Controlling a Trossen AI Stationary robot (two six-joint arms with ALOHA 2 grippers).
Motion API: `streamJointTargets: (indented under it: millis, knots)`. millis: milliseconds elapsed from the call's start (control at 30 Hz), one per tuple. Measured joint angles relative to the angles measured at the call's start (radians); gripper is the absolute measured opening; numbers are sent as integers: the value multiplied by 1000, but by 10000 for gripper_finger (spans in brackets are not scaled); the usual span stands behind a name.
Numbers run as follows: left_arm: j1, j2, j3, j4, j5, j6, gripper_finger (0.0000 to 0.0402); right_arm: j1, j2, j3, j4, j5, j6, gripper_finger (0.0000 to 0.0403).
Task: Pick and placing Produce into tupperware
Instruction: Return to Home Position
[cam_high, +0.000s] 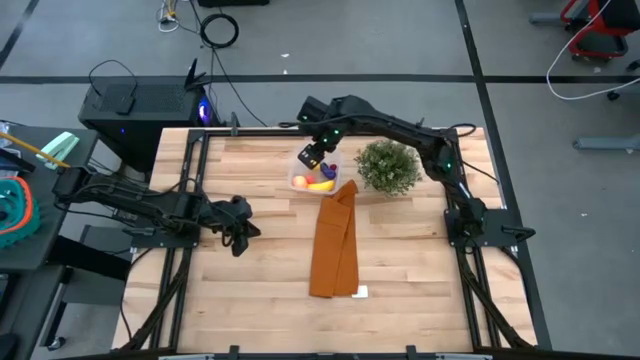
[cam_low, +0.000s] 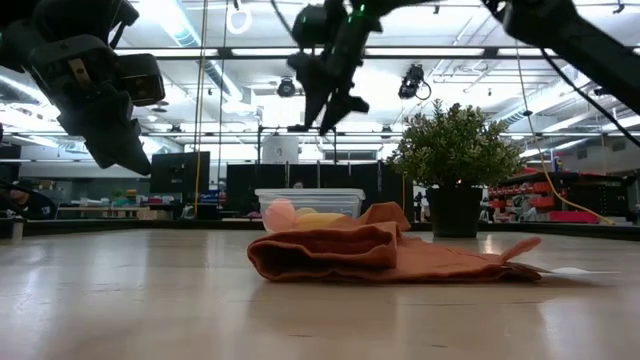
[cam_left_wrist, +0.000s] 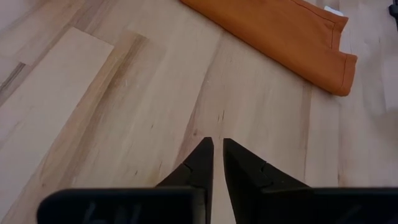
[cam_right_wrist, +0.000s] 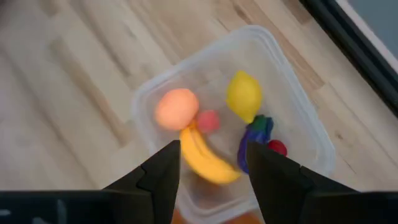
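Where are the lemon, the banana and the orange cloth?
lemon (cam_right_wrist: 244, 95), right wrist view, middle of its yellow body.
banana (cam_right_wrist: 205, 155), right wrist view, its curved middle.
orange cloth (cam_high: 335, 245), high view, centre of the strip.

The clear tupperware (cam_right_wrist: 283, 87) sat upright, holding a banana (cam_right_wrist: 205, 158), a lemon (cam_right_wrist: 244, 94), an orange round fruit (cam_right_wrist: 176, 108), seemingly a purple eggplant (cam_right_wrist: 256, 134), and small red pieces (cam_right_wrist: 209, 120).

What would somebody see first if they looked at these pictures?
Probably the clear box near the table's far edge, full of bright toy fruit: a lemon, a banana and a peachy round fruit. The right arm holds its open jaws above it; the left arm waits at the left. A long orange cloth lies in front, a bushy green plant beside the box.
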Motion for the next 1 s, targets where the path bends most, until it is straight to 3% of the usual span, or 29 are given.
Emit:
streamJointTargets:
  millis: [300,633,800,1000]
  knots:
    - [0,0,0,0,1,3,37,117,-102,0,-156,-52,-1,185]
    - [0,0,0,24,-8,4,36,355,-133,-4,-177,-100,64,184]
    - [-28,-10,0,253,-140,81,28,456,-132,-83,-171,-45,90,178]
    - [-40,-18,-78,688,-183,83,13,522,-131,-190,-126,-40,146,172]
